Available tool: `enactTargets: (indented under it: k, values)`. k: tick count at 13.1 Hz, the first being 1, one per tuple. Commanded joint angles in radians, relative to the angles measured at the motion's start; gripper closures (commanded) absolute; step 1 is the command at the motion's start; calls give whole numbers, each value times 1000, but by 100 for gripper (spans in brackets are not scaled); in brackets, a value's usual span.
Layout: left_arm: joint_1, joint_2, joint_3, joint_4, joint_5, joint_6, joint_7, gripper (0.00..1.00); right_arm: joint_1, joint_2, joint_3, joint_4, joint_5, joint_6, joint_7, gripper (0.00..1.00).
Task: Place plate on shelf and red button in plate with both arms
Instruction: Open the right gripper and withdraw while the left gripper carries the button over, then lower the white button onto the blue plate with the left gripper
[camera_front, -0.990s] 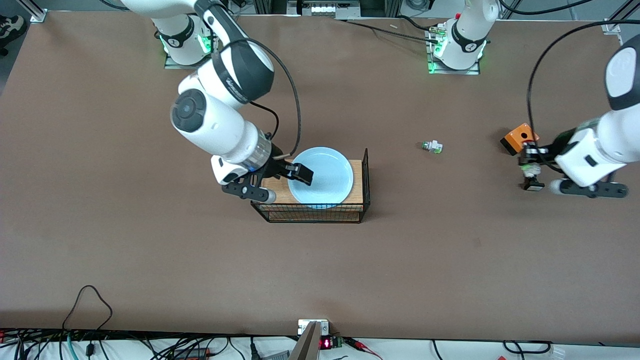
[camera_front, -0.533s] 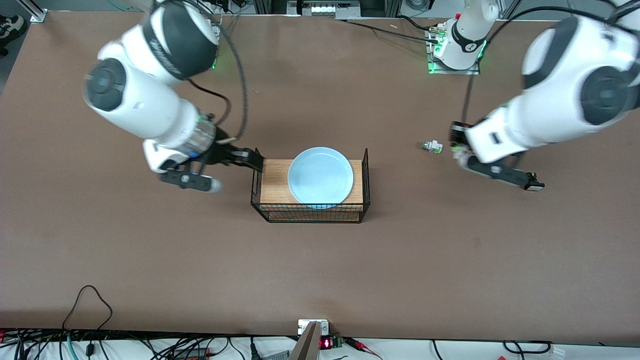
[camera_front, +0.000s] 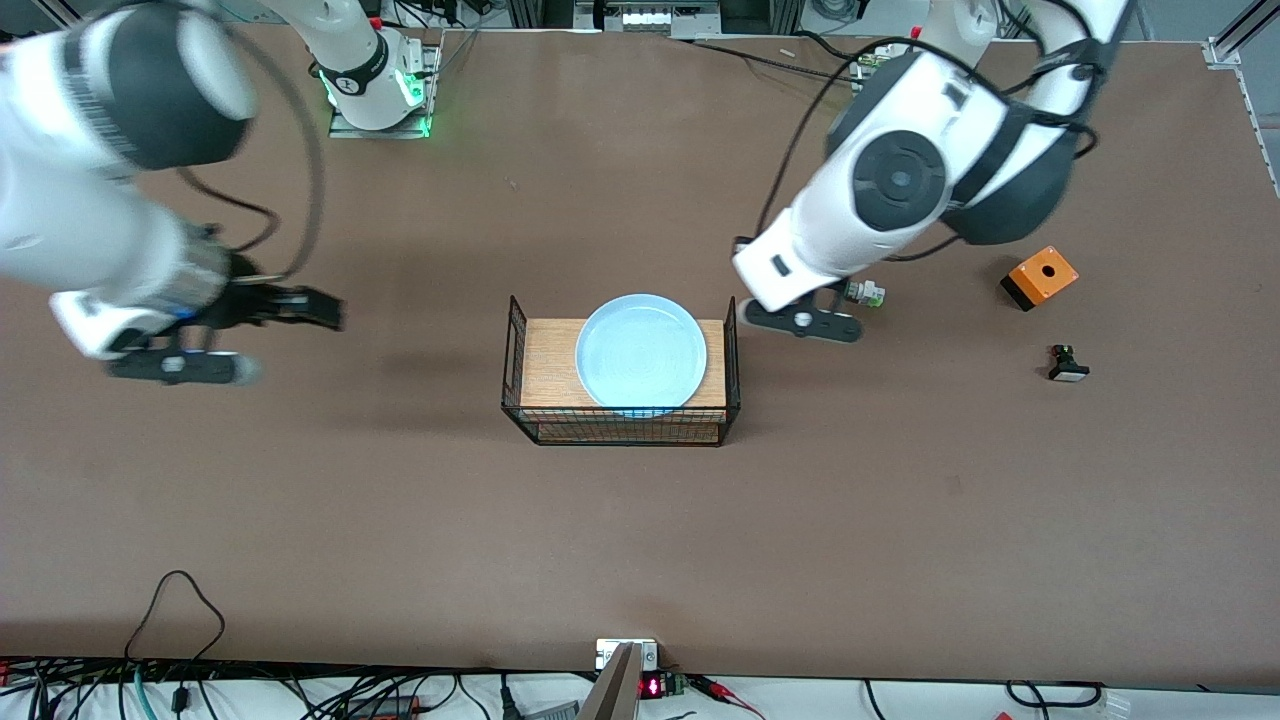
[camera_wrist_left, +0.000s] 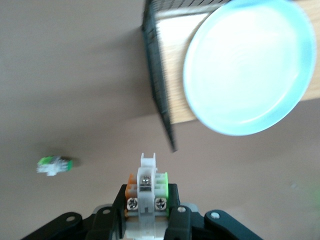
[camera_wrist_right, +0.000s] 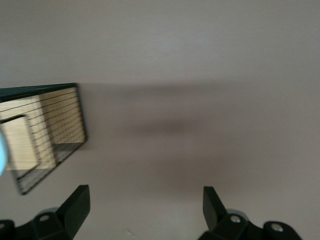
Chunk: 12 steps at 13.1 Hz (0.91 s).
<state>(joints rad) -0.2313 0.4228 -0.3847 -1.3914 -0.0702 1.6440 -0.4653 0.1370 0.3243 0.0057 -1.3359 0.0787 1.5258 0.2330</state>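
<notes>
From the front, the plate (camera_front: 641, 351) sat on the wire rack (camera_front: 622, 378); the right end effector (camera_front: 285, 308) hung released over bare worktop (camera_front: 400, 520). In the left wrist view, the left end effector (camera_wrist_left: 146, 212) gripped the red button (camera_wrist_left: 146, 187) beside the rack; it should clear the mesh wall and lower gently. The right wrist view showed spread fingers (camera_wrist_right: 75, 205) and part of the rack.

Standing mid-bench: wire rack (camera_front: 620, 420), wooden top carrying plate (camera_front: 641, 352), side walls rising above it, open from overhead. Crowding the left-arm end: green-capped switch (camera_front: 866, 292), orange box (camera_front: 1041, 277), black button (camera_front: 1067, 366).
</notes>
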Motion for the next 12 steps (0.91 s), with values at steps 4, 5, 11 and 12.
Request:
enactTargets:
  k: [4, 5, 11, 12]
  values:
    - [-100, 169, 10, 175, -7, 129, -58, 100, -65, -42, 16, -11, -11, -58, -50, 0]
    - [-117, 191, 12, 180, -5, 157, -58, 100, -63, -42, 16, -11, -37, -61, -52, 0]
    - [-151, 275, 26, 180, -2, 287, -65, 100, -60, -45, 17, 24, -73, -91, -32, 0]
    - [-151, 281, 30, 180, -2, 306, -65, 100, -57, -44, 16, 24, -73, -111, -29, 0]
